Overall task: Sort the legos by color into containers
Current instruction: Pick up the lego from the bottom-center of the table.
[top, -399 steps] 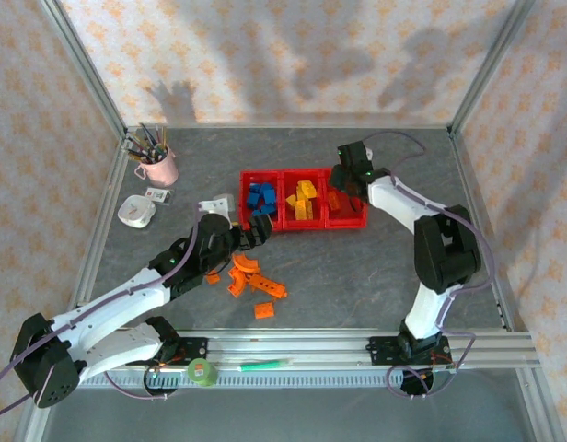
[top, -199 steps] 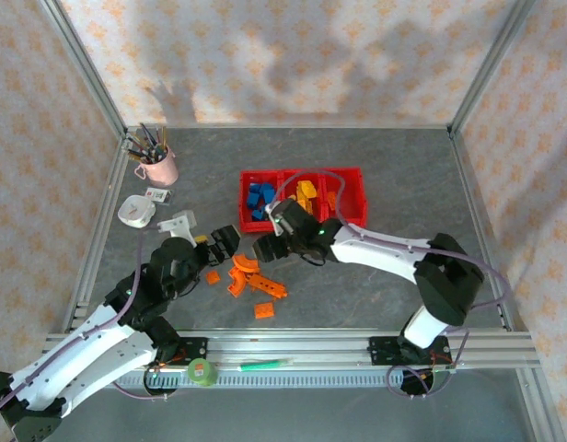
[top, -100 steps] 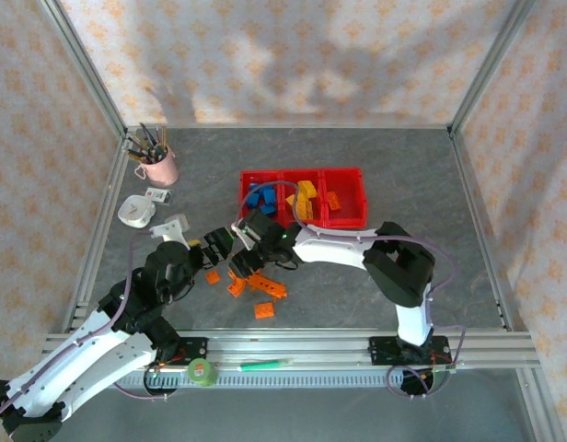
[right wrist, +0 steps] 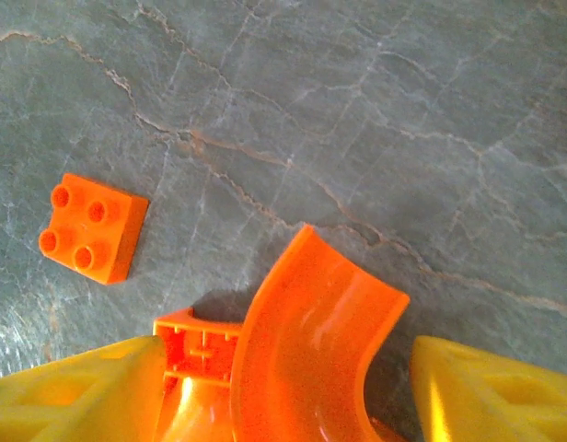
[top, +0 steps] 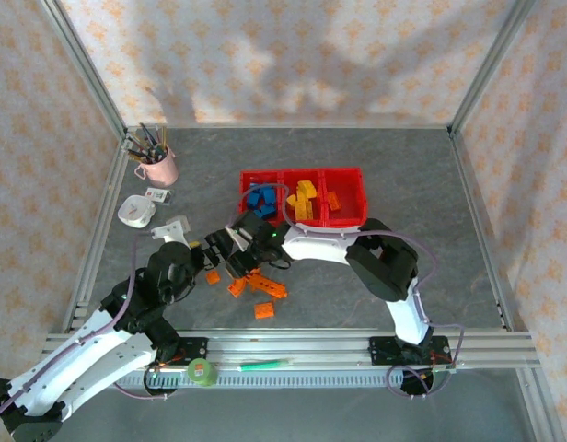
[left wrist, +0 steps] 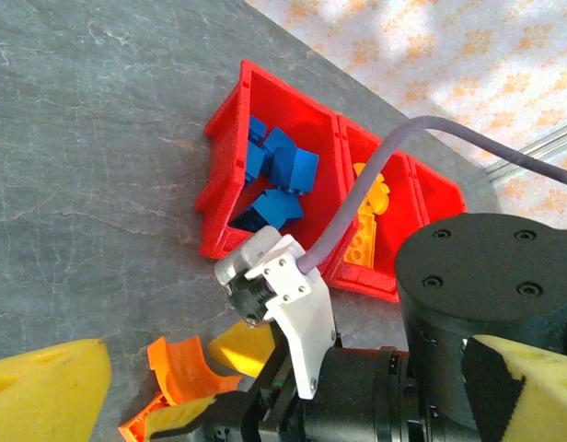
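Three joined red containers (top: 346,221) (left wrist: 226,241) hold blue legos (top: 259,198) (left wrist: 276,175) on the left, yellow ones (top: 305,197) in the middle and an orange one (top: 332,199) on the right. Loose orange legos (top: 265,287) lie in front of them. My right gripper (top: 237,264) (right wrist: 283,391) is down on this pile, open, its yellow fingers (right wrist: 72,396) on either side of a curved orange lego (right wrist: 311,341) (left wrist: 178,368); a gap remains at the right finger. A square orange brick (right wrist: 90,226) lies just beyond. My left gripper (top: 214,247) (left wrist: 288,387) hovers wide open close to the left of the right one, holding nothing.
A pink cup of pens (top: 156,166), a white round object (top: 136,212) and a small card (top: 157,195) sit at the back left. A green tape roll (top: 202,371) and a green pen (top: 265,365) rest on the front rail. The two wrists are nearly touching.
My right arm swung from the right-hand container down to the orange pile and its jaws are now closing around the curved piece. My left arm drew back from the containers and now holds still.
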Controlling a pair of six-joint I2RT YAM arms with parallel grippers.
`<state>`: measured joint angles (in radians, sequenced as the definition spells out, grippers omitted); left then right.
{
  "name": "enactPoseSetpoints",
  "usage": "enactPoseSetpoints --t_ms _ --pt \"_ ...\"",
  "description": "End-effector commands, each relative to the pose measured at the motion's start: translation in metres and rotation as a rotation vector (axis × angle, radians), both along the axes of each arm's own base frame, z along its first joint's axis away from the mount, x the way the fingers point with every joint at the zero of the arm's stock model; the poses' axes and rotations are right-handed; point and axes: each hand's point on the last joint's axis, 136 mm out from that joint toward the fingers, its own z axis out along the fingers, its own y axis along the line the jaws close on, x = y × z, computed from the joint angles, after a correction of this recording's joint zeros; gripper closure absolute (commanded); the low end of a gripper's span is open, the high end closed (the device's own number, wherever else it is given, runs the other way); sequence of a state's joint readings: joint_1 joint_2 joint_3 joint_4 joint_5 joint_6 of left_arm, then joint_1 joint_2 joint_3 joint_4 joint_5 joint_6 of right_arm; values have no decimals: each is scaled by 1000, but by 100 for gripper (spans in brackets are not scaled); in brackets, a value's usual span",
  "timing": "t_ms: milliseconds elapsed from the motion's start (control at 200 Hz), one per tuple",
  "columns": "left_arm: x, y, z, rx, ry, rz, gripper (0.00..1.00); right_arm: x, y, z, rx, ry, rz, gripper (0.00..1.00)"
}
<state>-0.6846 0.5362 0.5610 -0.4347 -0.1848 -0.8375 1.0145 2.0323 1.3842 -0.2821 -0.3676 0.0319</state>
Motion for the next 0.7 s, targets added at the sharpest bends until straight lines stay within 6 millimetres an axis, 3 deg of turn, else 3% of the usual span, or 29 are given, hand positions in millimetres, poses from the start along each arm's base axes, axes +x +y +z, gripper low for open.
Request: enactPoseSetpoints --t_ms 0,290,470,696 --pt "1 4 -1 9 -5 19 1 1 5 -1 -10 2 6 33" --pt "2 4 -2 9 -8 20 1 2 2 -8 -26 5 -6 44" --pt "2 4 -3 10 -6 19 1 3 2 -3 -14 0 -16 52" --pt "1 4 -1 9 -12 18 1 5 1 7 2 -8 -29 55"
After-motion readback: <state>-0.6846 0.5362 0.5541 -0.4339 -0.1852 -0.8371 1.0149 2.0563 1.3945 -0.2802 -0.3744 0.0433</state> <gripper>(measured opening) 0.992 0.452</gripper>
